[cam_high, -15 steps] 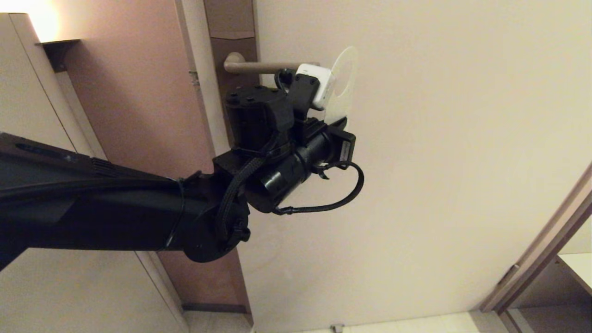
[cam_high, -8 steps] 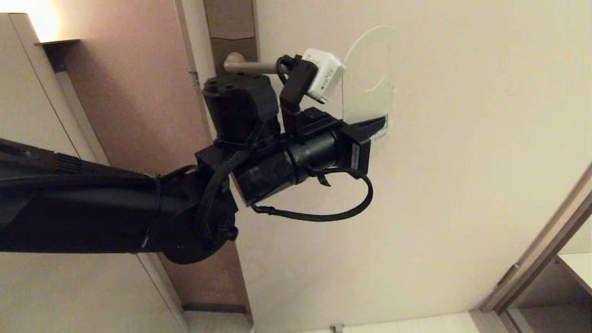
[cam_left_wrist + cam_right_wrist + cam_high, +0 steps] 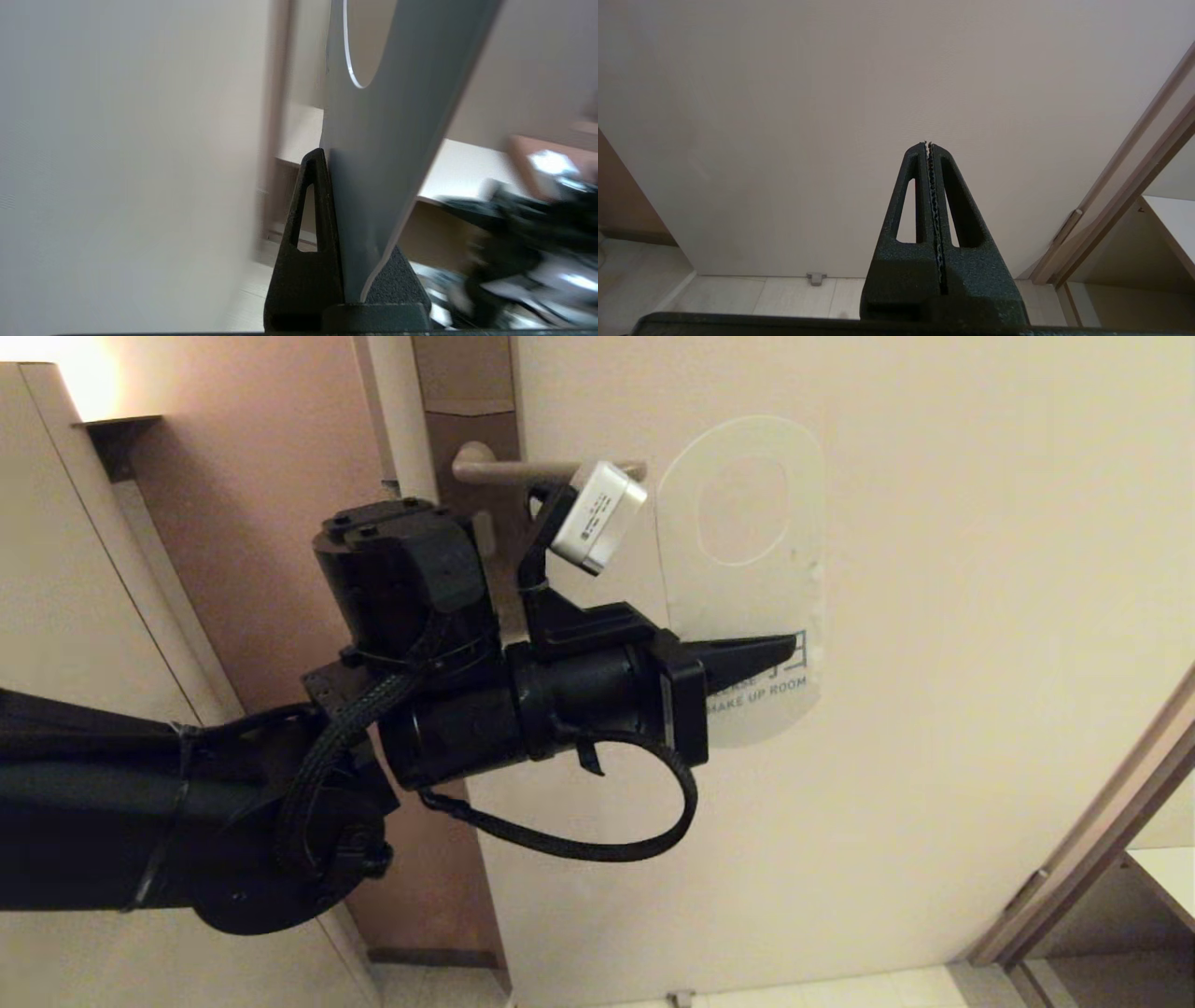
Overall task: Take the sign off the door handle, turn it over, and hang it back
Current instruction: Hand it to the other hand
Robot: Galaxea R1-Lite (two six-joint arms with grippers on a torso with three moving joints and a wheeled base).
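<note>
The sign [image 3: 747, 588] is off the door handle [image 3: 523, 472] and hangs in the air just right of the lever's rounded end. Its white face is toward me, reading "MAKE UP ROOM", with the oval hole at the upper end. My left gripper [image 3: 786, 650] is shut on the sign's lower part, reaching in from the left. In the left wrist view the sign [image 3: 397, 140] shows its blue-grey face, pinched between the fingers of the left gripper [image 3: 329, 156]. My right gripper [image 3: 928, 144] is shut and empty, low down, facing the door.
The cream door [image 3: 934, 616] fills the background, with the brown lock plate [image 3: 471, 392] behind the lever. A door frame [image 3: 1102, 821] runs along the lower right. A wall lamp [image 3: 89, 378] glows at the upper left. A small door stop [image 3: 816, 278] sits on the floor.
The left wrist has rolled and moved sideways. The sign went from edge-on beside the lever's end to flat, white face toward me, and sits further right.
</note>
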